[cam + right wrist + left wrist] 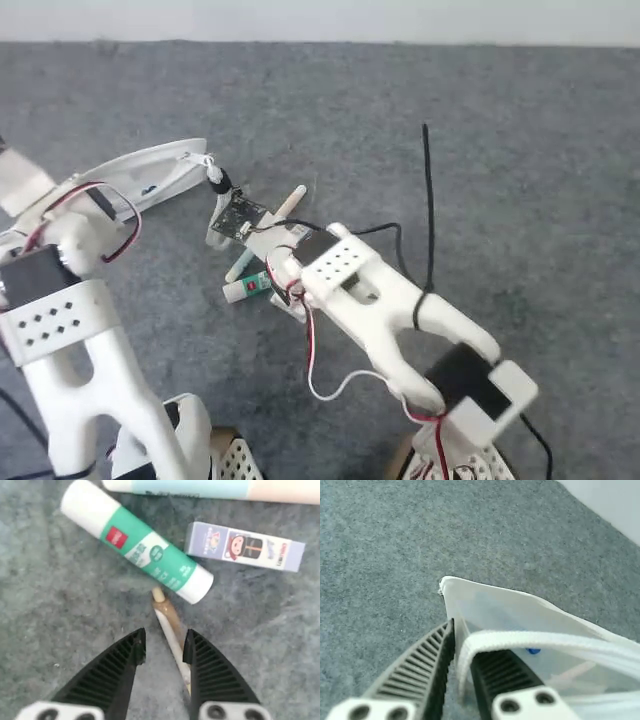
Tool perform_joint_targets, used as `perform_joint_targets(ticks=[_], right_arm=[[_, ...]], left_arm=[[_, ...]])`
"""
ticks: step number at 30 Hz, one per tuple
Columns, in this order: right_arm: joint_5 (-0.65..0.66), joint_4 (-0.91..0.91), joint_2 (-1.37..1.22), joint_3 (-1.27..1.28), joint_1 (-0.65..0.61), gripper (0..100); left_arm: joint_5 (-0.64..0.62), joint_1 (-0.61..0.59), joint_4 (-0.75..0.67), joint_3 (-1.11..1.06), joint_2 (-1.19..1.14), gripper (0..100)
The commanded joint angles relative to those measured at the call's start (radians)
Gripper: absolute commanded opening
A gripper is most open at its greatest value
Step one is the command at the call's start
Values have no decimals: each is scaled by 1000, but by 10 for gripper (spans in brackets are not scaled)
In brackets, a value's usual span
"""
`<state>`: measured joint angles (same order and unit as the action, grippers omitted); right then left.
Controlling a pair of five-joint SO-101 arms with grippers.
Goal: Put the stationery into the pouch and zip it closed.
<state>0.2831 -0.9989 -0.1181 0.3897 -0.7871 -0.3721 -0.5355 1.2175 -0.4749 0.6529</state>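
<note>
The right hand (164, 640), spread, hovers with a slim beige pen (172, 625) between its fingers, the glue stick (137, 550) just beyond; it should drop squarely before closing. The left hand (462, 640) pinches the pouch (520, 615) rim.

A grey carpet (520, 140) is the surface. On it lie a green-and-white glue stick (137, 549), a boxed eraser (244, 546) just beside its end, a pale marker (200, 487) beyond both, and a thin tan pen (172, 627) with its tip at the glue stick. A black cable (429, 200) runs across it.

R end effector (164, 639) spread astride thin pen (169, 617), glue stick (137, 550) adj.
</note>
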Motion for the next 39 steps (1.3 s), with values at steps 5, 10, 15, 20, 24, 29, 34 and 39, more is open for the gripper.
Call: perform_joint_targets(ticks=[5,10,15,20,24,29,34,39], right_arm=[[15,10,-82,-112,15,124],[17,15,-120,-117,25,123],[87,10,-140,-117,28,122],[101,10,-168,-117,35,51],[144,7,-171,-110,33,14],[155,-71,-160,-123,31,6],[150,-189,-130,-163,30,6],[149,-309,-73,-169,28,12]], left_arm=[[-12,-5,-32,-2,8,11],[-11,-5,-32,-2,8,11],[-11,-5,-32,-2,8,11],[-11,-5,-31,-4,8,11],[-11,-5,-31,-4,8,11],[-11,-5,-31,-4,8,11],[-11,-3,-32,-4,8,11],[-11,0,-32,-4,8,11]])
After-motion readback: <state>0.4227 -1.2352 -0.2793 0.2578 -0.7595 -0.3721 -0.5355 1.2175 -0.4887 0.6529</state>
